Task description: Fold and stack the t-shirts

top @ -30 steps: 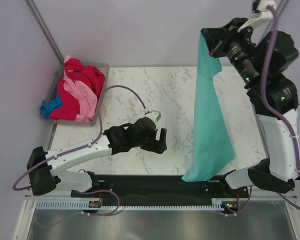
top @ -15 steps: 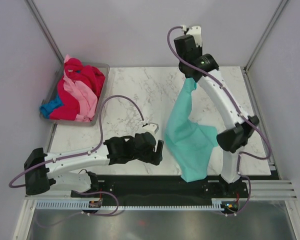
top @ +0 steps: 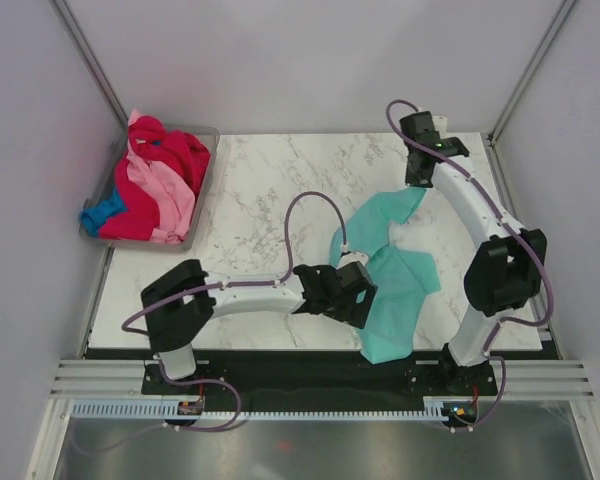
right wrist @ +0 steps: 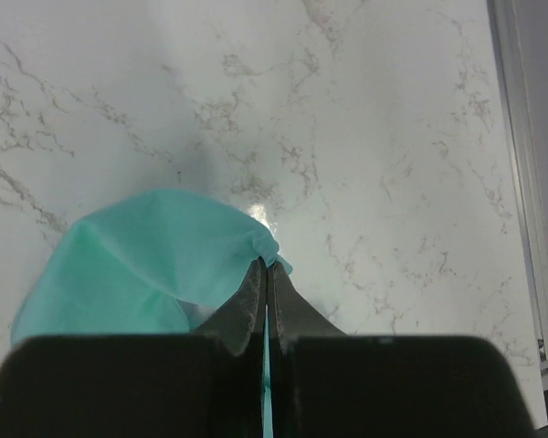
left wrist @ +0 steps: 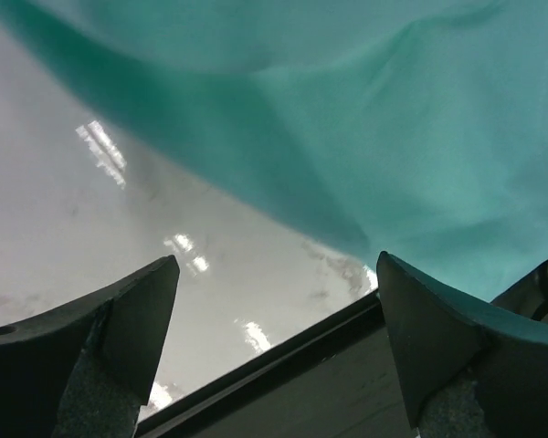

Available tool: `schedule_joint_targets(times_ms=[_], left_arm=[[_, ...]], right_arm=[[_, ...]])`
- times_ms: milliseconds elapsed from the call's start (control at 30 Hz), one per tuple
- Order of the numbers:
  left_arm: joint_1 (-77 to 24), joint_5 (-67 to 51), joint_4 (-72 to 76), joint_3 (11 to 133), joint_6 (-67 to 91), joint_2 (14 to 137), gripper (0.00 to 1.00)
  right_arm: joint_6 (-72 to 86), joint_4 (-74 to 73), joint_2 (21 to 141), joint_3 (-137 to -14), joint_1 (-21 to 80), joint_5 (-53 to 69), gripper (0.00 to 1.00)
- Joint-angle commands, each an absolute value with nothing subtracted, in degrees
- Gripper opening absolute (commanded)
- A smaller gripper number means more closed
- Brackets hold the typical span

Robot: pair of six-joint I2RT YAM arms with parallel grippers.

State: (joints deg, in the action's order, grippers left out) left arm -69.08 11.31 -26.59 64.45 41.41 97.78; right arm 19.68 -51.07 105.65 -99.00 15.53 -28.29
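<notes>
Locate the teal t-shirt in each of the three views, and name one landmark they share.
Top external: the teal t-shirt lies right of centre, reaching the near edge.
Left wrist: the t-shirt fills the top and right.
Right wrist: the t-shirt sits lower left.
Shared landmark: the marble tabletop.

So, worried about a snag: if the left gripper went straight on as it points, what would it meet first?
Probably the crumpled teal cloth t-shirt, just ahead of the left gripper with its jaws open; depth is unclear.
</notes>
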Motion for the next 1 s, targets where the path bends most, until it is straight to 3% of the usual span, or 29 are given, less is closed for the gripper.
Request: schedule_joint_targets(times_ms=[0, 100, 167, 200, 233, 333, 433, 533, 567, 633, 667, 733, 967], left_arm=[[-69.8, 7.9, -18.7, 70.8, 38.9, 103.3, 0.97], [-69.9, 6.9, -18.0, 74.7, 38.6, 108.9, 0.81], [-69.9, 6.8, -18.4, 76.5, 38.7, 112.1, 0.54], [-69.8, 6.9, -19.8, 76.9, 38.8, 112.6, 0.34], [-69.8, 8.2, -21.6, 77.6, 38.9, 112.7, 0.02], [-69.7, 13.9, -27.6, 74.7, 39.1, 105.1, 0.02], [-65.7, 19.0, -36.3, 71.4, 37.4, 90.1, 0.02], [-53.0, 15.5, -40.5, 66.7, 33.2, 73.5, 0.02], [-43.6, 12.9, -40.4, 65.2, 30.1, 70.5, 0.02], [-35.1, 6.8, -43.0, 62.9, 26.8, 67.3, 0.49], [-29.4, 6.0, -44.9, 63.1, 25.2, 67.8, 0.67], [-27.3, 6.5, -48.5, 64.0, 24.2, 70.5, 0.93], [-27.7, 0.9, -43.6, 59.6, 25.1, 65.9, 0.77]], right_arm=[[20.8, -46.2, 99.5, -94.0, 9.2, -23.1, 0.0], [20.7, -44.7, 96.8, -90.2, 6.5, -20.4, 0.0], [20.7, -44.4, 95.5, -88.4, 5.8, -19.3, 0.0], [20.8, -44.0, 95.2, -88.0, 5.3, -19.0, 0.0], [20.8, -44.0, 94.8, -87.5, 5.2, -18.8, 0.0], [20.9, -44.0, 93.9, -86.8, 4.7, -18.9, 0.0], [21.9, -44.3, 92.3, -86.0, 3.2, -19.4, 0.0], [23.1, -44.8, 90.5, -84.8, 1.0, -19.9, 0.0], [23.5, -44.8, 90.1, -84.3, 0.3, -20.0, 0.0], [24.0, -44.8, 89.1, -82.9, 0.2, -19.1, 0.0], [24.1, -44.5, 88.7, -82.3, 0.3, -18.6, 0.0], [24.2, -44.1, 88.0, -80.3, 0.3, -17.3, 0.0], [23.6, -43.5, 84.8, -75.1, 0.3, -16.6, 0.0]])
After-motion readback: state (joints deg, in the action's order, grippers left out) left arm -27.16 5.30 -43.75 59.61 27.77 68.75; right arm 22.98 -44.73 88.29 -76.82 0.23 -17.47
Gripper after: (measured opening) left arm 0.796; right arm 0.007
